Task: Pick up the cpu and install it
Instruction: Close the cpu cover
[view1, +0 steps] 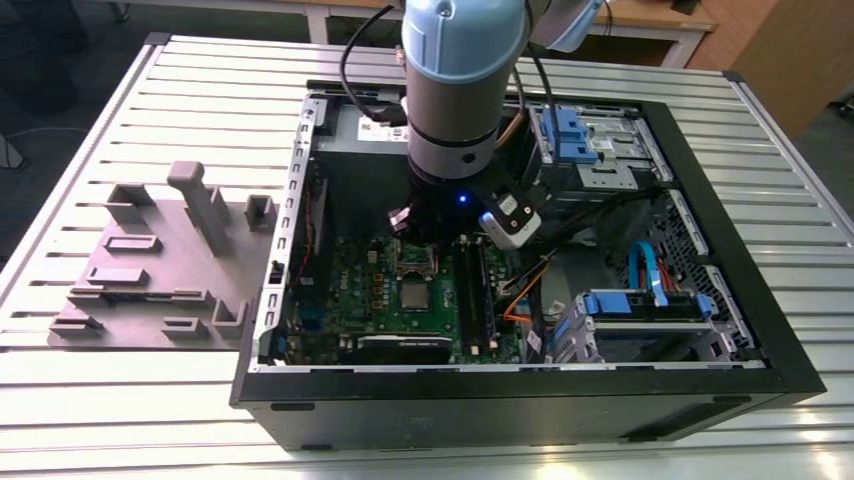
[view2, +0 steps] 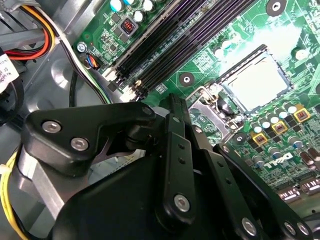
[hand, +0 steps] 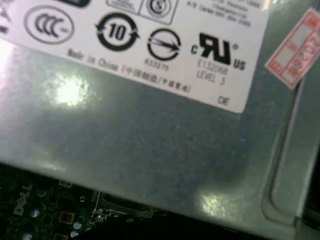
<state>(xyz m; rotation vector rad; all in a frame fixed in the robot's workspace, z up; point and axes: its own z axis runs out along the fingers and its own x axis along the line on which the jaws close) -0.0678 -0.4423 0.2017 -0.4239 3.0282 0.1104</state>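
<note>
A work table of pale ribbed aluminium slats spreads across most of the exterior view. Its long grooves catch a soft overhead glare, brightest along the near edge. Beyond its far side stands a desk with a light wooden top on a white frame. At the exterior view's far right corner is a brown wooden cabinet side. Along the exterior view's left, the floor lies dark, almost black.

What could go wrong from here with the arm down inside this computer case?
The arm sits low in the case beside the grey power-supply box; a sideways move might knock it. Loose wires run close by and might snag. The cpu lies in its socket nearby; a brush might shift it.
</note>
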